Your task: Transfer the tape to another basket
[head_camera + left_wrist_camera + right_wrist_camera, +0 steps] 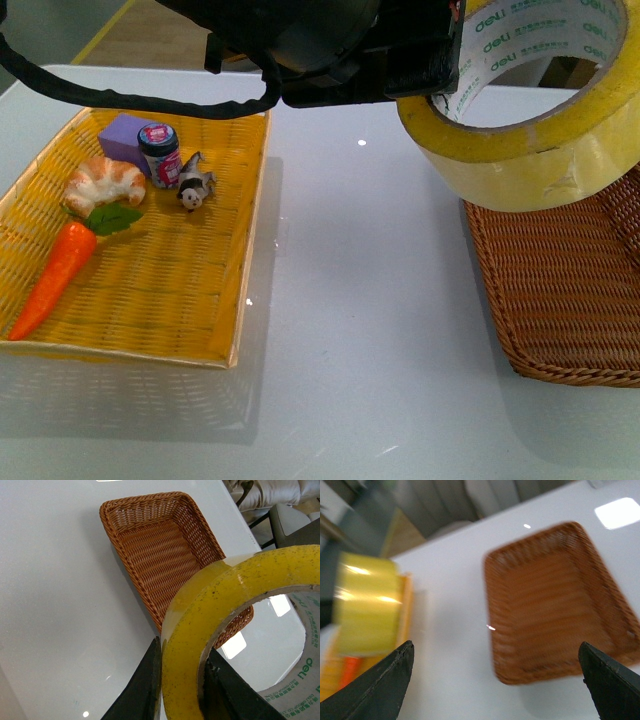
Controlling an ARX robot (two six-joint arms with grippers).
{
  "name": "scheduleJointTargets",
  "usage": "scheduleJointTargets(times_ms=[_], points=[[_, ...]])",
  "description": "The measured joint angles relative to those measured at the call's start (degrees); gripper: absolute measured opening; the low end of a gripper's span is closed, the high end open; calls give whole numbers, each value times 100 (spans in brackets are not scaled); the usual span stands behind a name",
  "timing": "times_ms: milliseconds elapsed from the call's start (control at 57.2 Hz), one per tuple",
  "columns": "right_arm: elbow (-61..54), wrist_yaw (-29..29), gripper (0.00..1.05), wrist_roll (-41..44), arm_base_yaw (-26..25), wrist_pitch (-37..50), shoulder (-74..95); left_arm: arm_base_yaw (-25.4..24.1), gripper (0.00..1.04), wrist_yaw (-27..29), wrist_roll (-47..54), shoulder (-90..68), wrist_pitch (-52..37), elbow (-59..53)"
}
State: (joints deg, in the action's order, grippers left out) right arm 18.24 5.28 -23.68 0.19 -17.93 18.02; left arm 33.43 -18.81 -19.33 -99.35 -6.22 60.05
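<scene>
Tape (520,165): wide glossy ring, translucent yellow, white core printed green. It hangs aloft at 2 o'clock in the front view, clear of the glossy white table (370,300). Whether it overhangs the basket (570,280) cannot be told.

Left gripper (183,649) clamps the roll's wall, one black finger outside and one inside the core.

Basket: deep, dark brown wicker, braided rim, at 4 o'clock.

Right gripper (496,647): spread wide, holding nothing; its view is blurred.

Shallow yellow woven tray (180,290) at 9 o'clock holds a carrot (55,275), croissant (105,182), purple block (122,135), small jar (160,155) and tiny figurine (195,187).
</scene>
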Motion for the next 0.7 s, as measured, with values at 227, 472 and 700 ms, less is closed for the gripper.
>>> scheduleJointTargets(times_ms=[227, 472, 700], points=[[-24, 256, 96, -1062, 1145, 1246, 590, 50, 15, -22, -2, 74, 24, -22], [-330, 763, 96, -1517, 1705, 2518, 1729, 98, 15, -42, 0, 96, 61, -33], [-354, 922, 96, -1530, 1690, 3405, 2743, 98, 15, -52, 0, 101, 101, -33]])
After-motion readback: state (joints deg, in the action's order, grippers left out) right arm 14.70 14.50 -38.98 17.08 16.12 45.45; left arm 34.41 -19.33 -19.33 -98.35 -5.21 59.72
